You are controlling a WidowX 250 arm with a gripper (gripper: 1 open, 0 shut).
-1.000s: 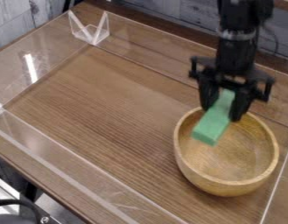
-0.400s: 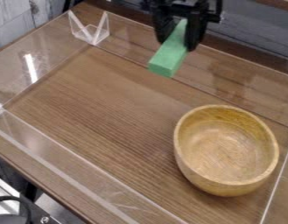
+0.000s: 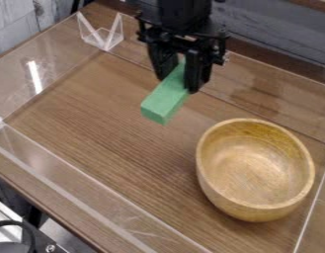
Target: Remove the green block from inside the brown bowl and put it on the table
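The gripper (image 3: 172, 67) was closed around the green block (image 3: 165, 102), which tilted below its fingertips, apparently above the table (image 3: 88, 126), though height was hard to judge. To its right sat the bowl (image 3: 255, 170), nearer the camera. Since the earlier frame, hand and block had come closer to the camera.

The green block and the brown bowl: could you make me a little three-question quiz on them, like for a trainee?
1. True or false: the green block is inside the brown bowl.
2. Fill in: the gripper is holding the block by its ____ end, upper or lower.
3. Which is wider, the block or the bowl?

Key: 1. False. 2. Upper. 3. The bowl.
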